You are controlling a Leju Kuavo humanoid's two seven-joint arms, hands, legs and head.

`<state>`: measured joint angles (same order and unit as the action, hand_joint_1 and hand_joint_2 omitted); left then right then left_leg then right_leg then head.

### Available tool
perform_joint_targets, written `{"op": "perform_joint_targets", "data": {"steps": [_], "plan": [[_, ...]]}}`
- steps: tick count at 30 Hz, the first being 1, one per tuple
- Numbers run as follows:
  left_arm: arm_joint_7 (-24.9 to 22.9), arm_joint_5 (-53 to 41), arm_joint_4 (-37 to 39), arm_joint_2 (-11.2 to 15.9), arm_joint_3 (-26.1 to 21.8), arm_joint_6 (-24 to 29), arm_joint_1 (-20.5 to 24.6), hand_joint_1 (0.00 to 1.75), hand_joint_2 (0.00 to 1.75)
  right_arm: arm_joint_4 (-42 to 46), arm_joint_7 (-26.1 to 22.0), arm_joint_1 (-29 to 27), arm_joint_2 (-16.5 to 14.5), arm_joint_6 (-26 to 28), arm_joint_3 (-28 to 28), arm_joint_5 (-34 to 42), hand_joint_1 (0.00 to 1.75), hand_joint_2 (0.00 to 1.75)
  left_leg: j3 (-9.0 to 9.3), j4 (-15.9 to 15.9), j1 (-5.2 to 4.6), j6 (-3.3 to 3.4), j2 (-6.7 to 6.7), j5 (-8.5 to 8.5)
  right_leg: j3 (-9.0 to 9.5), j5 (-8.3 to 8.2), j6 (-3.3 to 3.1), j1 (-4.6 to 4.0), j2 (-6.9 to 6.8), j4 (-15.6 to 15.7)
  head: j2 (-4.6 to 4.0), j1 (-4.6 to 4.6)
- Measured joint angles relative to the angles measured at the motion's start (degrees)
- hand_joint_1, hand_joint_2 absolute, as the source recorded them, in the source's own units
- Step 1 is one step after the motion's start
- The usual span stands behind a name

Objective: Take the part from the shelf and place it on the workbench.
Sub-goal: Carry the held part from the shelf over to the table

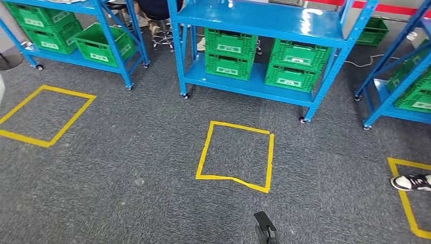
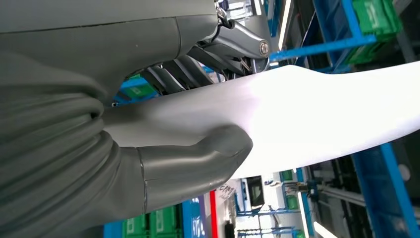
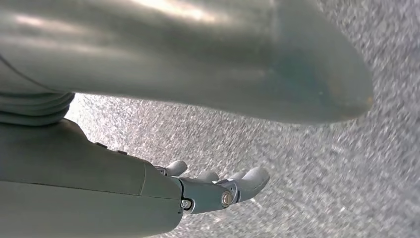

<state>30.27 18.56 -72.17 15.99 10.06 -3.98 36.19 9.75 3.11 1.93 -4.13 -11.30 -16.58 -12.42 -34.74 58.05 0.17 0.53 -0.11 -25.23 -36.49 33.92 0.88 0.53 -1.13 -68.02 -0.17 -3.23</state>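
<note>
Left hand [image 2: 163, 129] grips the long white smooth plastic part [image 2: 307, 114], thumb pressed against one face, dark fingers [image 2: 183, 69] on the other. Right hand [image 3: 163, 148] holds nothing, fingers extended over grey carpet floor [image 3: 346, 173]. Head view: blue metal shelf [image 1: 264, 23] with 4 green crates [image 1: 228, 53] ahead.
</note>
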Motion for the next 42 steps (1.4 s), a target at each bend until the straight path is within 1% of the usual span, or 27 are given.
{"op": "perform_joint_targets", "data": {"steps": [2, 3, 4, 5, 7, 9, 11, 13, 15, 17, 18, 19, 20, 22, 24, 26, 27, 29, 30, 32, 33, 34, 35, 37, 39, 41, 42], "plan": [[-0.04, 0.0, 0.26, -0.41, 0.01, 0.01, -0.05, 1.75, 1.75, 0.0, 0.01, -0.25, 0.0, 0.01, -0.01, 0.17, 0.0, 0.0, -0.22, 0.17, -0.03, 0.12, -1.52, 0.02, -3.25, 2.04, 0.09, -0.01, 0.82, -6.25, 0.0, -0.1], [-0.06, -0.01, 0.39, -0.58, 0.02, 0.01, -0.08, 1.75, 1.75, 0.0, -0.01, -0.3, 0.0, 0.01, -0.01, 0.26, 0.0, 0.0, -0.3, 0.31, -0.02, 0.11, -2.35, 0.0, -3.69, 1.5, 0.06, -0.01, 0.95, -6.78, 0.0, -0.12], [-0.09, -0.01, 0.48, -0.73, 0.03, 0.01, -0.08, 1.75, 1.75, 0.0, -0.03, -0.29, 0.01, 0.01, -0.01, 0.33, 0.0, 0.0, -0.34, 0.5, 0.02, 0.05, -3.18, -0.02, -3.05, -0.09, 0.01, 0.04, 1.13, -5.07, 0.0, -0.13], [-0.1, -0.01, 0.52, -0.88, 0.03, 0.02, -0.06, 1.75, 1.75, 0.0, -0.04, -0.25, 0.01, 0.01, -0.01, 0.36, 0.0, 0.0, -0.36, 0.7, 0.07, -0.06, -3.97, -0.07, -1.4, -2.32, -0.05, 0.15, 1.69, -1.41, 0.0, -0.14], [-0.1, -0.03, 0.53, -1.13, 0.04, 0.03, 0.09, 1.75, 1.75, 0.0, -0.08, -0.16, 0.02, -0.03, -0.01, 0.37, 0.0, 0.0, -0.55, 1.11, 0.1, -0.57, -5.36, -0.16, 1.78, -5.07, -0.22, 0.4, 3.9, 5.53, 0.0, -0.11], [-0.09, -0.06, 0.51, -1.22, 0.03, 0.08, 0.3, 1.75, 1.75, 0.0, -0.14, -0.13, 0.01, -0.1, -0.01, 0.3, 0.0, 0.0, -0.9, 1.1, 0.12, -1.35, -6.57, 0.02, 2.77, -5.36, -0.67, 0.32, 4.83, 7.88, 0.0, -0.09], [-0.07, -0.07, 0.5, -1.01, 0.0, 0.12, 0.41, 1.75, 1.75, 0.0, -0.28, -0.05, 0.01, -0.17, -0.01, 0.14, 0.0, 0.0, -1.2, 0.79, 0.27, -2.19, -7.45, 0.35, 2.89, -5.72, -1.54, 0.16, 3.54, 8.27, 0.0, -0.12], [-0.03, -0.07, 0.51, -0.56, -0.12, 0.2, 0.47, 1.75, 1.75, 0.0, -0.57, 0.06, 0.01, -0.33, -0.01, -0.1, 0.0, 0.0, -2.12, 2.33, 0.16, -2.79, -5.21, -0.6, 3.16, -6.08, -2.41, 0.22, 2.32, 8.81, 0.0, 0.12], [0.08, -0.06, 0.52, -0.26, -0.25, 0.32, 0.48, 1.75, 1.75, 0.0, -0.83, -0.03, 0.04, -0.52, -0.01, -0.37, 0.0, 0.0, -5.07, 8.44, 0.05, -3.21, -1.65, -3.83, 3.29, -6.14, -2.93, 0.14, 1.0, 9.08, 0.0, 0.48], [0.2, -0.05, 0.55, -0.22, -0.3, 0.37, 0.05, 1.75, 1.75, -0.01, -0.9, -0.22, 0.06, -0.63, -0.01, -0.56, 0.0, 0.0, -8.42, 15.37, 0.2, -3.53, -0.49, -6.64, 3.26, -6.01, -3.18, 0.02, -0.53, 9.06, 0.0, 0.59], [0.25, -0.05, 0.55, -0.16, -0.33, 0.39, -0.27, 1.75, 1.75, -0.01, -0.9, -0.25, 0.07, -0.69, -0.01, -0.62, 0.0, 0.0, -8.93, 16.53, 0.25, -3.59, -0.34, -6.66, 3.27, -5.94, -3.21, -0.02, -1.28, 9.05, 0.0, 0.6], [0.32, -0.05, 0.53, -0.04, -0.37, 0.42, -0.52, 1.75, 1.75, -0.01, -0.91, -0.24, 0.07, -0.74, -0.01, -0.66, 0.0, 0.0, -8.27, 15.43, 0.26, -3.55, -0.16, -5.67, 3.31, -5.87, -3.2, -0.05, -2.02, 9.03, 0.0, 0.59], [0.4, -0.05, 0.49, 0.13, -0.42, 0.44, -0.68, 1.75, 1.75, 0.0, -0.91, -0.21, 0.07, -0.77, -0.01, -0.71, 0.0, 0.0, -6.52, 12.31, 0.23, -3.42, 0.36, -3.96, 3.41, -5.75, -3.13, -0.08, -2.73, 9.0, 0.0, 0.59], [0.55, -0.03, 0.3, 0.54, -0.63, 0.47, -0.74, 1.75, 1.75, 0.0, -0.92, -0.16, 0.07, -0.79, -0.01, -0.78, 0.0, 0.0, -2.12, 4.49, -0.16, -2.82, 2.87, -1.05, 3.72, -5.39, -2.79, -0.31, -4.02, 8.88, 0.0, 0.58], [0.66, 0.03, 0.1, 0.82, -0.86, 0.5, -0.71, 1.75, 1.75, 0.0, -0.92, -0.15, 0.08, -0.79, -0.01, -0.81, 0.0, 0.0, -0.21, 0.84, -0.65, -1.99, 4.16, -0.28, 3.96, -5.1, -2.28, -0.58, -5.22, 8.86, 0.0, 0.57], [0.73, 0.15, 0.01, 1.2, -1.04, 0.61, -0.82, 1.75, 1.75, 0.0, -0.91, -0.09, 0.09, -0.84, -0.01, -0.88, 0.0, 0.0, -0.34, 0.53, -0.75, -1.31, 2.77, -0.1, 4.17, -4.96, -1.71, -0.71, -6.41, 8.99, 0.0, 0.56], [0.82, 0.24, -0.03, 1.41, -1.17, 0.7, -0.9, 1.75, 1.75, 0.0, -0.92, -0.03, 0.11, -0.87, 0.0, -0.92, 0.0, 0.0, -0.34, 0.35, -0.62, -1.03, 2.09, 0.08, 4.2, -4.66, -1.38, -0.61, -5.94, 8.75, 0.0, 0.53], [1.04, 0.48, -0.14, 1.66, -1.45, 0.86, -1.04, 1.75, 1.75, 0.0, -0.96, 0.03, 0.13, -0.93, 0.04, -0.98, 0.0, 0.0, -0.24, -0.01, -0.27, -0.46, 0.85, 0.41, 2.92, -2.7, -0.78, -0.37, -2.79, 5.64, 0.0, 0.41], [1.14, 0.6, -0.16, 1.65, -1.55, 0.91, -1.16, 1.75, 1.75, 0.0, -0.96, -0.05, 0.14, -0.95, 0.08, -1.03, 0.0, 0.0, -0.27, -0.04, -0.18, -0.29, 0.21, 0.47, 1.3, -0.96, -0.58, -0.23, -0.82, 2.14, 0.0, 0.34], [1.22, 0.78, -0.16, 1.58, -1.64, 0.95, -1.69, 1.75, 1.75, -0.01, -0.92, -0.32, 0.15, -0.96, 0.19, -1.13, 0.0, 0.0, -0.37, 0.05, -0.16, -0.11, -1.3, 0.48, -2.7, 1.96, -0.39, -0.22, 0.78, -5.61, 0.0, 0.27], [1.24, 0.86, -0.15, 1.56, -1.69, 0.96, -2.03, 1.75, 1.75, -0.02, -0.91, -0.43, 0.18, -0.94, 0.24, -1.16, 0.0, 0.0, -0.41, 0.14, -0.16, -0.09, -2.14, 0.48, -3.94, 2.09, -0.36, -0.22, 0.97, -7.62, 0.0, 0.27], [1.27, 0.93, -0.14, 1.57, -1.76, 0.96, -2.34, 1.75, 1.75, -0.02, -0.9, -0.47, 0.21, -0.91, 0.28, -1.18, 0.0, 0.0, -0.44, 0.26, -0.13, -0.12, -2.97, 0.47, -4.06, 0.97, -0.38, -0.19, 1.1, -7.21, 0.0, 0.27], [1.3, 1.01, -0.13, 1.62, -1.84, 0.97, -2.54, 1.75, 1.75, -0.02, -0.9, -0.47, 0.23, -0.86, 0.31, -1.19, 0.0, 0.0, -0.45, 0.41, -0.07, -0.2, -3.8, 0.45, -3.01, -1.07, -0.42, -0.12, 1.37, -4.47, 0.0, 0.28], [1.38, 1.13, -0.13, 1.78, -2.01, 0.96, -2.66, 1.75, 1.75, -0.02, -0.79, -0.42, 0.26, -0.74, 0.34, -1.21, 0.0, 0.0, -0.59, 0.79, 0.01, -0.6, -5.31, 0.35, 0.57, -4.83, -0.52, 0.14, 3.31, 3.56, 0.0, 0.27], [1.53, 1.28, -0.14, 2.01, -2.17, 0.89, -2.68, 1.75, 1.75, -0.02, -0.5, -0.34, 0.26, -0.68, 0.36, -1.21, 0.0, 0.0, -0.91, 0.95, 0.0, -1.32, -6.6, 0.4, 2.45, -5.97, -0.82, 0.24, 4.66, 7.78, 0.0, 0.26], [1.67, 1.49, -0.14, 2.39, -2.32, 0.7, -2.77, 1.75, 1.75, -0.02, -0.16, -0.23, 0.26, -0.66, 0.37, -1.14, 0.0, 0.0, -1.27, 0.66, 0.12, -2.14, -7.73, 0.71, 2.53, -6.04, -1.49, 0.07, 3.73, 8.13, 0.0, 0.26], [1.72, 1.57, -0.14, 2.64, -2.4, 0.6, -2.85, 1.75, 1.75, -0.02, -0.03, -0.13, 0.25, -0.65, 0.37, -1.05, 0.0, 0.0, -1.47, 0.77, 0.14, -2.43, -7.37, 0.71, 2.61, -6.22, -1.92, 0.05, 3.06, 8.34, 0.0, 0.28]]}}
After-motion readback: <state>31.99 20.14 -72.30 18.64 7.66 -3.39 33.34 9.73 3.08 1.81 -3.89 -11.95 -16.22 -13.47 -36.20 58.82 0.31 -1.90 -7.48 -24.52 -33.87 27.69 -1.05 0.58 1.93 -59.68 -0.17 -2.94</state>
